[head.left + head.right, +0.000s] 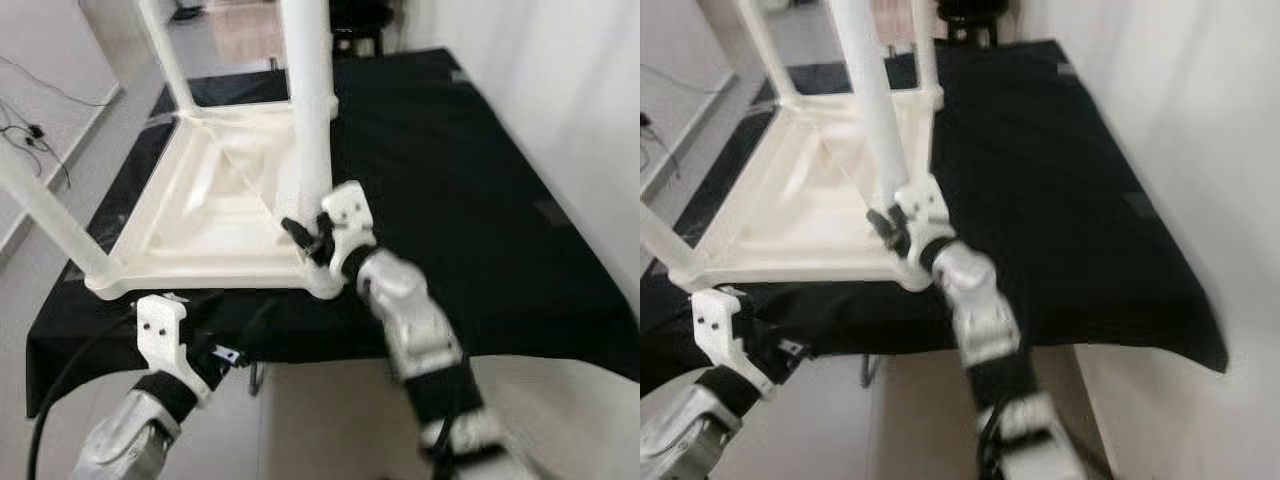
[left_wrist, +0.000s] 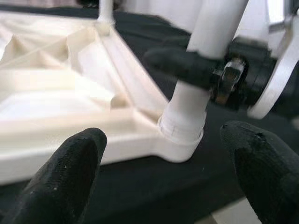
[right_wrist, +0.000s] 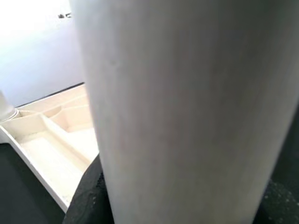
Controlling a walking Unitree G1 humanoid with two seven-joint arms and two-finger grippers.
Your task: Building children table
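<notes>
A white children's table top (image 1: 210, 215) lies upside down on the black-covered table (image 1: 470, 180), its legs pointing up. My right gripper (image 1: 305, 235) is shut on the near right leg (image 1: 308, 110) just above its socket at the top's corner. That leg (image 3: 187, 112) stands close before the right wrist camera, with a black finger (image 3: 88, 196) beside it. My left gripper (image 2: 163, 172) is open, low at the table's front edge and short of the same corner socket (image 2: 180, 135), with nothing between its fingers (image 2: 70, 172). Another leg (image 1: 45, 215) leans out at the near left corner.
A white wall (image 1: 570, 90) runs along the right side of the black table. Cables (image 1: 30, 140) lie on the floor at the left. A dark chair (image 1: 355, 20) stands behind the table's far end. Two more legs (image 1: 165, 55) rise from the far corners.
</notes>
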